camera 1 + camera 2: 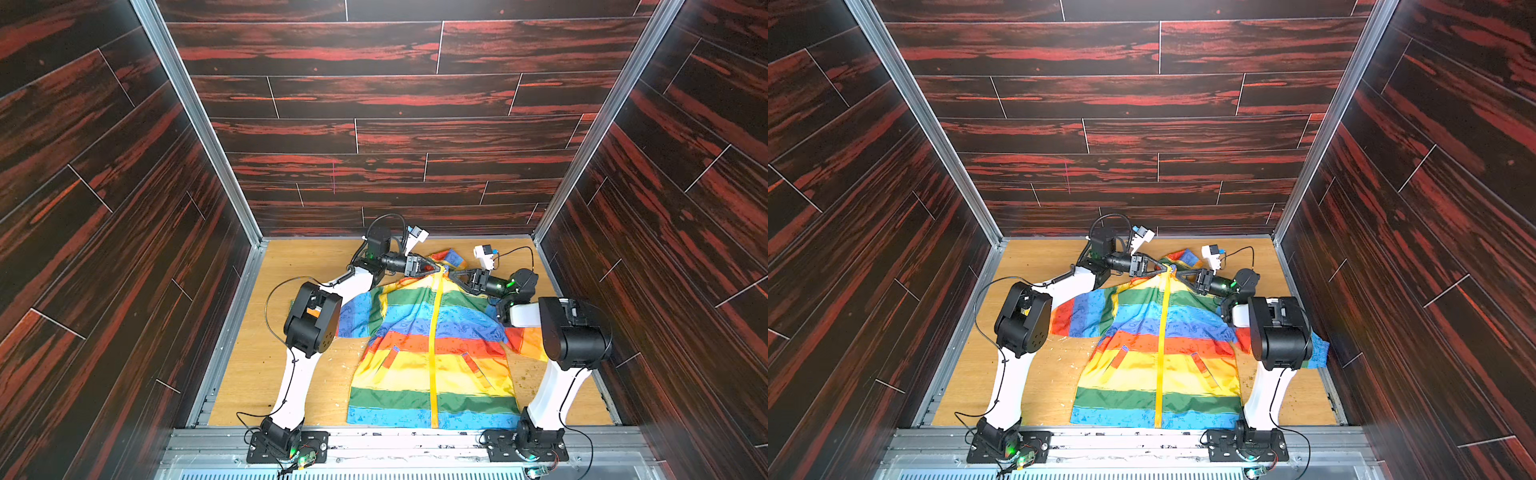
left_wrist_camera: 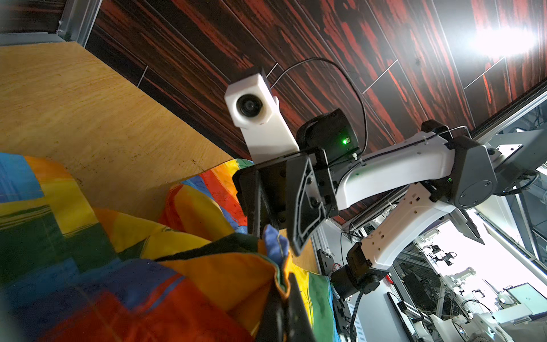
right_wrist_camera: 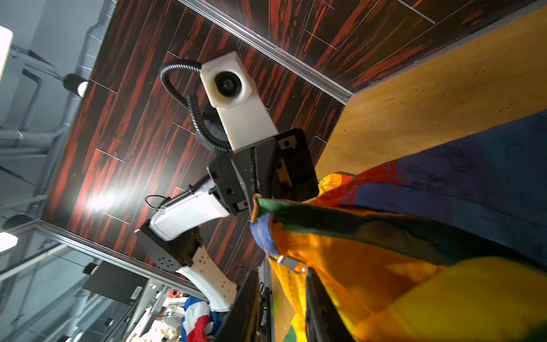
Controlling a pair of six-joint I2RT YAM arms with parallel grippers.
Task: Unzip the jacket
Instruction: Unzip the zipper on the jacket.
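1. The collar of the jacket [image 1: 432, 332] is pinched in the clenched jaws of the left gripper [image 1: 439, 269].
2. The jacket is spread flat, front up, on the counter [image 1: 257, 365]; its zipper [image 1: 434, 353] is run from the far collar to the near hem.
3. The jaws of the right gripper [image 1: 450, 274] are parted, with the zipper pull [image 3: 291, 264] just before them; a draw toward the hem is judged needed.

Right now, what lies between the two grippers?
The jacket collar, with the upper end of the zipper, lies between the left gripper and the right gripper; both top views show it.
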